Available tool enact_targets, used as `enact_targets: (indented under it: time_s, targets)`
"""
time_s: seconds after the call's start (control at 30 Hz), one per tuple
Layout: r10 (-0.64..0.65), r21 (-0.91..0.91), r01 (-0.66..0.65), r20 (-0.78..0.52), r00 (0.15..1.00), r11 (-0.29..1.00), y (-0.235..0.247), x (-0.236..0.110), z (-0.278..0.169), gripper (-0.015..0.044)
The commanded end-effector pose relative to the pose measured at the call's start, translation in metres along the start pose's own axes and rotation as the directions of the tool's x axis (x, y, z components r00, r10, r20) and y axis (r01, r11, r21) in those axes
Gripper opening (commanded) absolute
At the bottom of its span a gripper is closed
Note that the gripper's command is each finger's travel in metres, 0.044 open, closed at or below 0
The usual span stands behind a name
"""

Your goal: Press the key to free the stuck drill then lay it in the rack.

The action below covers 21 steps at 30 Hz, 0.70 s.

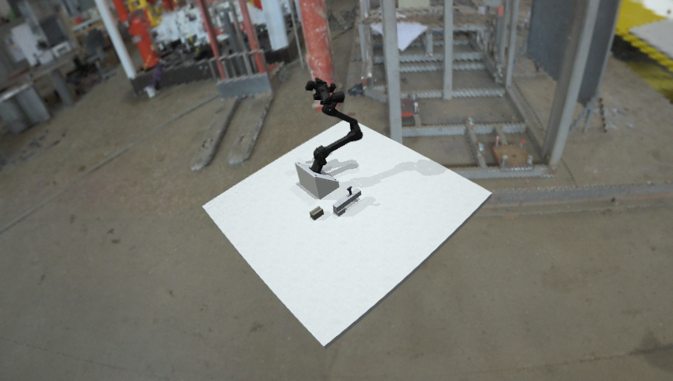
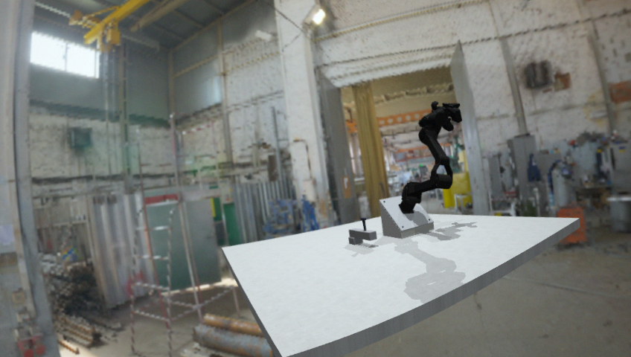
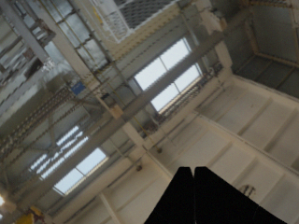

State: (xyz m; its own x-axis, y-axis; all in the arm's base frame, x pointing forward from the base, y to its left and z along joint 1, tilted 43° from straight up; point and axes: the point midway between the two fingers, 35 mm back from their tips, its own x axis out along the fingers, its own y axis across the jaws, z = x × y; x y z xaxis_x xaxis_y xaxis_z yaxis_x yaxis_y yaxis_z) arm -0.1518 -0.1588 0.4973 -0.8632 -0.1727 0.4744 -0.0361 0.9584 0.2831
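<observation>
My gripper [image 1: 309,85] [image 2: 457,114] [image 3: 191,177] is shut on nothing and raised high above the arm's base, pointing up and away from the table; the wrist view shows only the hall's roof and windows past the closed fingers. A small black drill [image 1: 349,190] [image 2: 364,223] stands upright in a long grey block [image 1: 344,203] [image 2: 362,234] on the white table [image 1: 330,282] [image 2: 354,287], in front of the base. A small dark olive box [image 1: 316,213] lies just left of the block. I cannot make out the key at this distance.
The arm stands on a grey wedge-shaped mount [image 1: 317,181] [image 2: 405,221] close behind the block. The table is a white slab with open edges all round; the factory floor, columns and steel frames lie beyond it.
</observation>
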Motion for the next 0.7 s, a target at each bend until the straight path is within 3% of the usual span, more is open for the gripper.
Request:
enact_targets:
  time_s: [0.0, 0.23, 0.47, 0.67]
  targets:
    - [-0.23, -0.26, 0.198, -0.098, 0.968, 0.945, -0.062, -0.015, -0.021, 0.0]
    - [-0.551, -0.561, 0.365, -0.202, 0.81, 0.743, -0.148, -0.069, -0.042, 0.0]
    - [-0.694, -0.698, 0.377, -0.238, 0.679, 0.609, -0.185, -0.108, -0.05, 0.0]
    - [-0.877, -0.893, 0.245, -0.26, 0.403, 0.377, -0.232, -0.183, -0.057, 0.0]
